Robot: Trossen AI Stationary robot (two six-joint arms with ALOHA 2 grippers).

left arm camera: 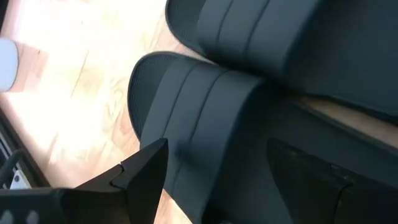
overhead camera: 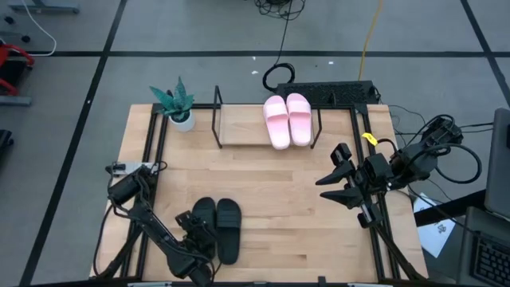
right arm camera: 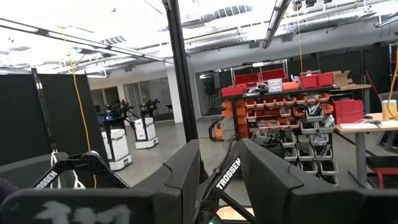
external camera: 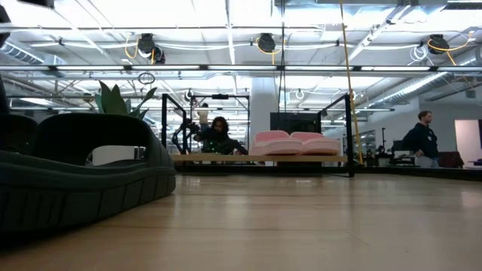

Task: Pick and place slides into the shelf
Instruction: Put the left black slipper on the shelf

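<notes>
Reading "TROSSEN" in white on dark arm links, lower centre; left gripper (overhead camera: 199, 231) part open above one of the matte ribbed black slides (overhead camera: 217, 226), right gripper (overhead camera: 338, 186) open.

Two pale pink slides (overhead camera: 288, 119) lie side by side, touching, on the right part of the shelf (overhead camera: 239, 126), a light wooden board in a thin black wire frame at the table's far edge. Two matte black slides (overhead camera: 217, 226) lie side by side on the table near its front edge, well apart from the shelf.
</notes>
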